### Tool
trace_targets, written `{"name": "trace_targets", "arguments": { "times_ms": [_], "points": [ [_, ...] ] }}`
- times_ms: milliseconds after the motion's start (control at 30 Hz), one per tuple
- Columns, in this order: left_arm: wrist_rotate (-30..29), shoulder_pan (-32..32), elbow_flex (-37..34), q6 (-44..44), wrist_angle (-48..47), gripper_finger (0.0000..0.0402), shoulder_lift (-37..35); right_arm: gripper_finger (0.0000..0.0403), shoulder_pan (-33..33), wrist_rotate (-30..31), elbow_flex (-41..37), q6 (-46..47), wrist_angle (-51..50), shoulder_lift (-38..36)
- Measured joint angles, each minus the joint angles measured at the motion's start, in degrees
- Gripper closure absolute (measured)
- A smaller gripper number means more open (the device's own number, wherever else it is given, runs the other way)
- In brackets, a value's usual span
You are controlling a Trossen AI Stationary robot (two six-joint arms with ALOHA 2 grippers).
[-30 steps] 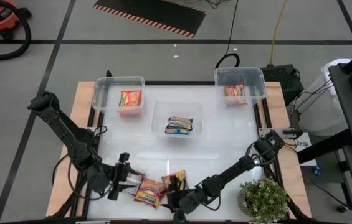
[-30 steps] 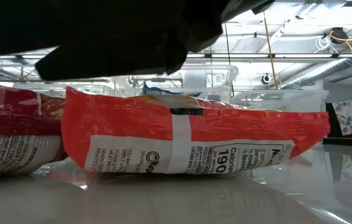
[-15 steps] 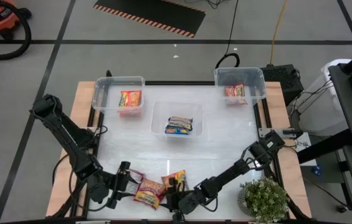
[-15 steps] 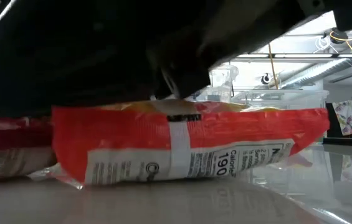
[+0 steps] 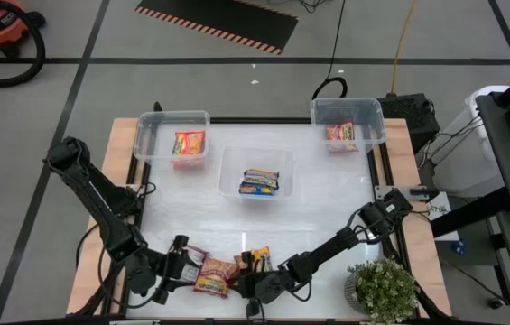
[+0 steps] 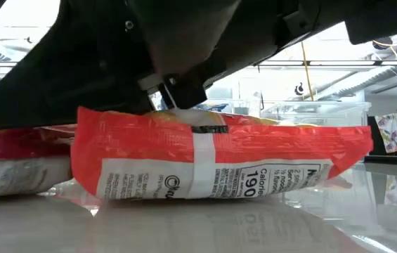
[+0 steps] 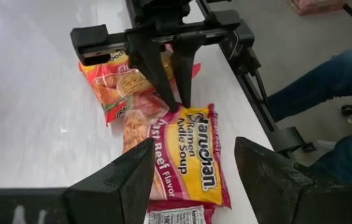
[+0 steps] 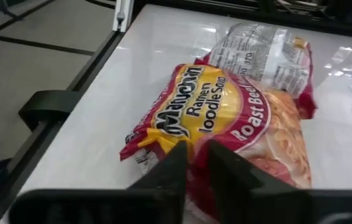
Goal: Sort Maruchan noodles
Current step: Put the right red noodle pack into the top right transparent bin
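From above, my right gripper point(image 5: 256, 271) is pinching the Roast Beef packet point(image 5: 256, 259) at the table's point(image 5: 327, 217) near edge. My left gripper point(image 5: 185, 264) is waiting half-spread beside the Roast Beef Maruchan packet point(image 5: 215, 274). In the left wrist view, my right fingers point(image 7: 182, 68) are closing narrowly on the Roast Beef packet's edge.

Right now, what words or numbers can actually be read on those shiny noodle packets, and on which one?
"Maruchan", "Ramen Noodle Soup", "Roast Beef Flavor": red-and-yellow glossy packet.
"Calories", "190": white back panel of the orange-red packet lying near the table's front edge.
Print on the silver-backed packet and on packets inside the clear bins: too small to read.
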Motion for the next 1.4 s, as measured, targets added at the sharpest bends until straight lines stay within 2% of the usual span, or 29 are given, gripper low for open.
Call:
{"name": "trace_targets", "arguments": {
  "times_ms": [67,133,600,800,933,1033,1200,1400],
  "points": [
    [-0.02,0.0,0.0,0.04,-0.02,0.0177,0.0,0.0383,-0.26,-0.12,0.0,-0.04,-0.02,0.0],
    [-0.07,0.0,0.0,0.44,-0.02,0.0177,0.0,0.0397,-0.58,-0.18,0.0,-0.65,-0.02,0.0],
    [-0.43,0.02,0.0,2.26,-0.38,0.0177,-0.04,0.0402,-6.84,0.14,-0.02,-3.93,-3.34,-3.75],
    [-1.91,0.13,0.0,4.02,-3.78,0.0177,-0.04,0.0402,-11.93,0.11,-0.04,-3.58,-8.87,-4.57],
    [-3.0,0.24,0.0,3.79,-6.73,0.0177,-0.04,0.0403,-13.72,0.05,-0.04,-4.63,-8.29,-4.55],
    [-4.45,0.24,0.0,1.81,-8.79,0.0177,-0.04,0.0403,-14.15,-1.2,-0.07,-6.16,-8.59,-5.54],
    [-5.41,0.87,0.0,-2.62,-13.49,0.0177,-0.04,0.0403,-14.57,-7.23,0.0,-10.22,-11.35,-8.48],
    [-5.48,1.91,0.0,-6.26,-18.5,0.0177,-0.06,0.0379,-13.47,-7.64,-0.02,-9.33,-16.14,-9.57]
  ]
}}
